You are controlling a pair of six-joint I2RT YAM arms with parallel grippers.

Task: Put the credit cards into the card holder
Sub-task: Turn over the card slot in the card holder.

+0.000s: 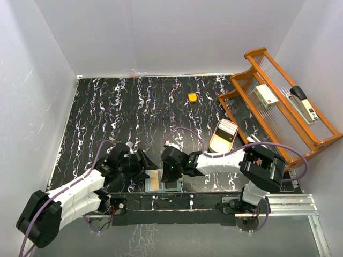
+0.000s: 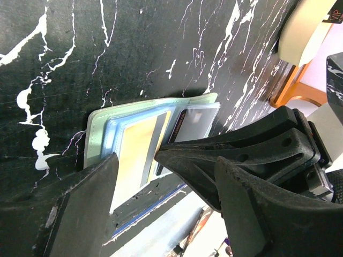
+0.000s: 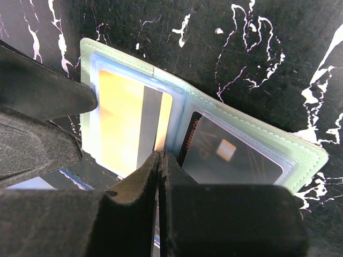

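Observation:
The card holder (image 1: 163,182), pale green, lies open at the table's near edge. A yellow card (image 3: 120,120) with a grey stripe sits in its left pocket. A dark card (image 3: 230,155) sits in its right pocket. My right gripper (image 3: 159,156) is shut, tips together on the holder's middle fold beside the dark card's edge, with nothing visible between them. My left gripper (image 2: 169,160) is open and is at the holder's far left corner. One of its fingers (image 3: 48,91) rests on the holder's left edge. In the top view the left gripper (image 1: 143,163) and right gripper (image 1: 170,174) meet over the holder.
A small orange block (image 1: 192,97) lies far back on the table. A tan oval dish (image 1: 223,135) stands right of centre. A wooden rack (image 1: 256,53) at the right holds a stapler (image 1: 303,103) and a small box (image 1: 266,95). The table's front edge runs just below the holder.

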